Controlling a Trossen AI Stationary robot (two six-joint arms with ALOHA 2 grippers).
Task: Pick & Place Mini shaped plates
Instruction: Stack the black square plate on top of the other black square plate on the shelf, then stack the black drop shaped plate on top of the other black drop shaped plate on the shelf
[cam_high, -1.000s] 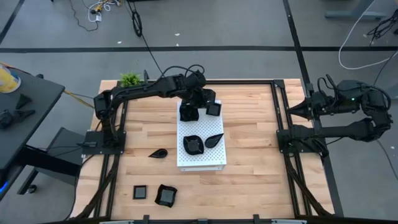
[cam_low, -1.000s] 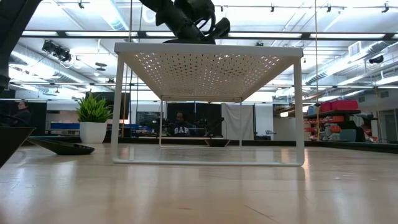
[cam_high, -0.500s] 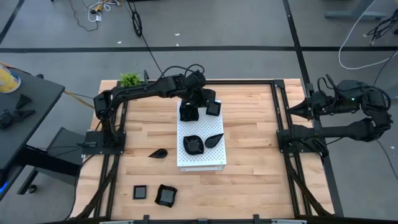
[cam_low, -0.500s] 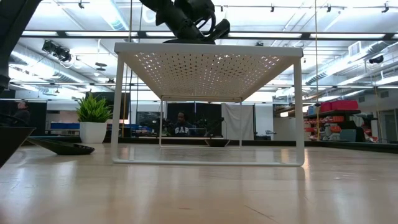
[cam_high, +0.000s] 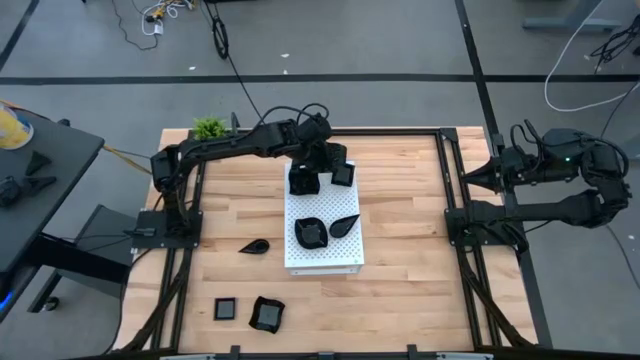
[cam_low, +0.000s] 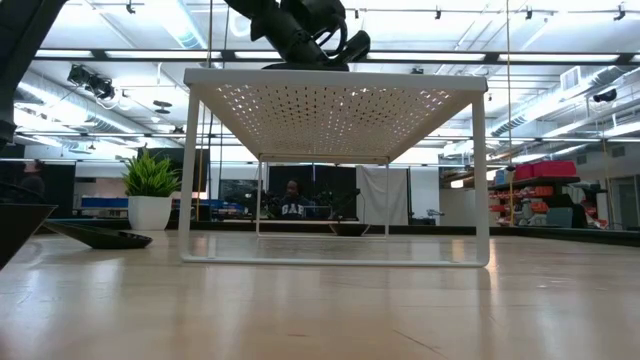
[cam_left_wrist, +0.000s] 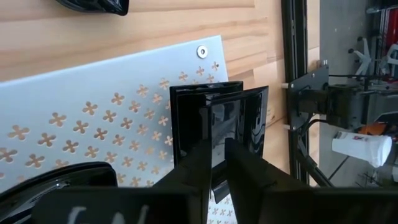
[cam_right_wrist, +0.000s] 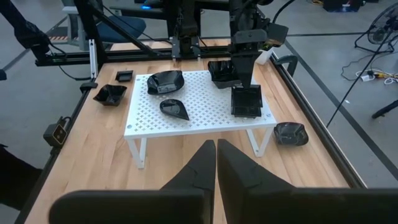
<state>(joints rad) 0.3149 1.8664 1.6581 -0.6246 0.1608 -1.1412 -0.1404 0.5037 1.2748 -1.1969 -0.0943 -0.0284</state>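
The left gripper (cam_high: 337, 172) is held over the far end of the white perforated board (cam_high: 322, 258), its fingers (cam_left_wrist: 244, 167) set narrowly about the near wall of a square black plate (cam_left_wrist: 217, 124) that sits on the board's far corner. More black plates are seen on the board (cam_high: 311, 232) and on the tabletop (cam_high: 400, 310) beside it (cam_high: 254, 246). The right gripper (cam_right_wrist: 216, 155) is kept well away from the board, fingers pressed together on nothing.
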